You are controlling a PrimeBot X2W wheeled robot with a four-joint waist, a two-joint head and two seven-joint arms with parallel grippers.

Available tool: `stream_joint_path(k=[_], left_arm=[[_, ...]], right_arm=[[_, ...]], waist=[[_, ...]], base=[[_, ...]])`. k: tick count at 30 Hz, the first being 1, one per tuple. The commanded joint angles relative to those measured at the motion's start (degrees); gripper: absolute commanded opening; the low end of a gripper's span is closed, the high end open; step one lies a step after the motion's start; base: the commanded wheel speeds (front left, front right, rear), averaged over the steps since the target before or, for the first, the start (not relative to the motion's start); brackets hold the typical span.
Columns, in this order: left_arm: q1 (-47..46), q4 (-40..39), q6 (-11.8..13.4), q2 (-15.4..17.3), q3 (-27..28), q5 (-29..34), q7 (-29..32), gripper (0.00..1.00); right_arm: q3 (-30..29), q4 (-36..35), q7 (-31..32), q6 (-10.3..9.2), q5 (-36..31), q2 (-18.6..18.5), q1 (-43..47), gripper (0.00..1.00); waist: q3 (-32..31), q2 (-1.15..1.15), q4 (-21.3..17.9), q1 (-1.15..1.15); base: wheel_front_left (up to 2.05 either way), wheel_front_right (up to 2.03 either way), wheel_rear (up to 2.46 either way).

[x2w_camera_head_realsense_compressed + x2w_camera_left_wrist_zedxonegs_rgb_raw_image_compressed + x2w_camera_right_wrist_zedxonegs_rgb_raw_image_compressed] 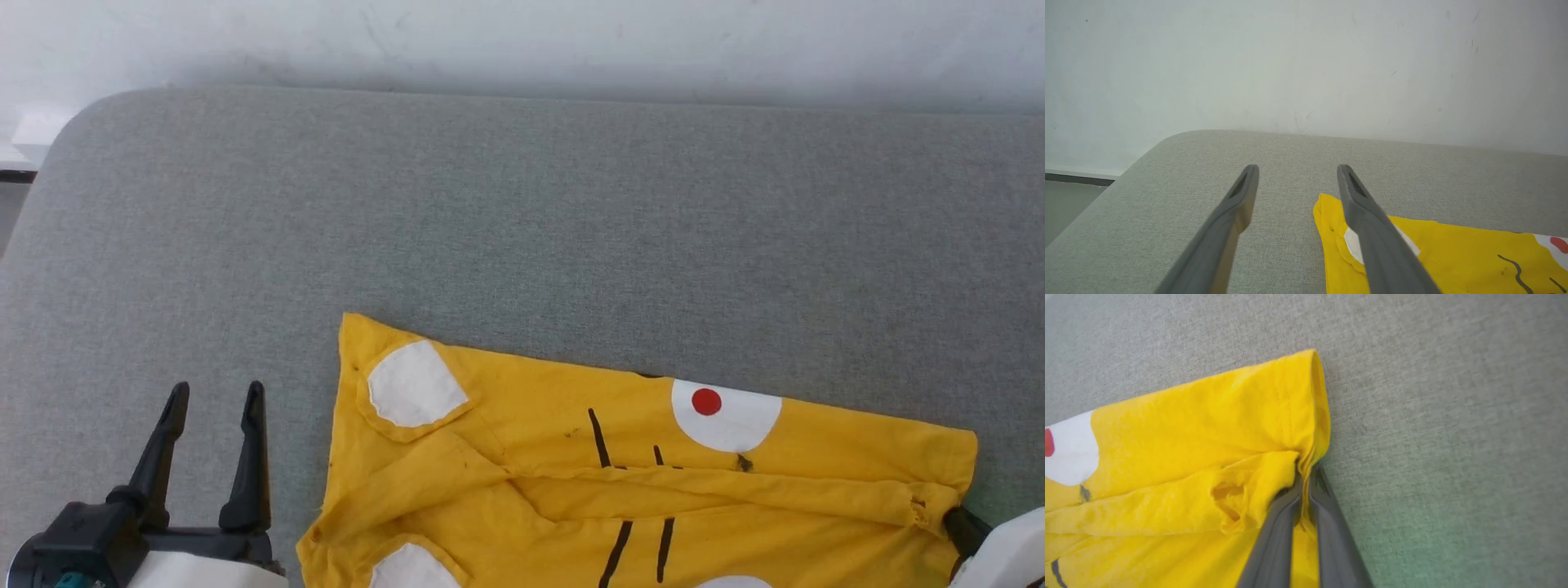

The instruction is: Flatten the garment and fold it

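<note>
The yellow T-shirt (571, 474) lies rumpled on the grey cushion (522, 229), with white patches, black lines and a red spot (706, 401). A fold runs across its middle. My left gripper (216, 400) is held open well above the bare cushion, left of the shirt's left edge, holding nothing. In the left wrist view the gripper (1297, 173) points past the shirt's corner (1327, 212), and its right finger (1372, 237) overlaps a white patch. My right gripper (1306, 469) is shut on the T-shirt (1200, 437) at its right hem; in the head view part of its dark fingers and white housing shows.
A pale wall (522, 41) rises behind the cushion's far edge. The cushion's rounded far-left corner (90, 114) drops to the floor (1065, 204). Bare grey fabric stretches beyond the shirt to the back and left.
</note>
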Motion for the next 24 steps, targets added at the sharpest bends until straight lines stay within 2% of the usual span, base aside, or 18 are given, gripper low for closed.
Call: stream_joint_path(k=[1,5,12,15,19,24], left_arm=[[-0.01,0.35,-0.18,-0.29,0.08,0.62,-0.27,1.0],[0.39,0.65,-0.02,-0.46,0.2,0.91,-0.27,1.0],[0.81,1.85,-0.89,-1.53,-0.33,0.78,-0.27,1.0],[0.92,2.23,-1.12,-1.79,-0.49,0.75,-0.27,1.0],[1.06,2.81,-1.51,-2.23,-0.64,0.48,-0.27,1.0],[1.19,3.07,-1.96,-2.95,-0.42,0.23,-0.27,1.0]], right_arm=[[-0.24,1.71,-0.12,-0.14,-0.93,0.67,-0.39,0.0],[-4.65,0.69,-2.42,-0.14,-2.82,0.67,-2.2,0.0],[-17.29,-1.46,-4.24,-0.14,-10.09,0.2,-6.11,0.0],[-19.07,-1.31,-3.86,-0.14,-10.56,-0.52,-6.63,0.0],[-16.18,-3.12,-1.66,-0.14,-9.23,-0.64,-6.06,0.0],[-5.93,-9.73,4.04,-0.14,-2.67,0.44,-4.63,0.0]], waist=[[-0.59,0.0,0.32,0.0],[-1.45,0.0,0.1,0.0],[-3.08,0.0,-0.56,0.0],[-3.37,0.0,-0.66,0.0],[-3.76,0.0,-0.97,0.0],[-3.82,0.0,-1.53,0.0]], base=[[0.0,0.0,0.0],[0.0,0.0,0.0],[0.0,0.0,0.0],[0.0,0.0,0.0],[0.0,0.0,0.0],[0.0,0.0,0.0]])
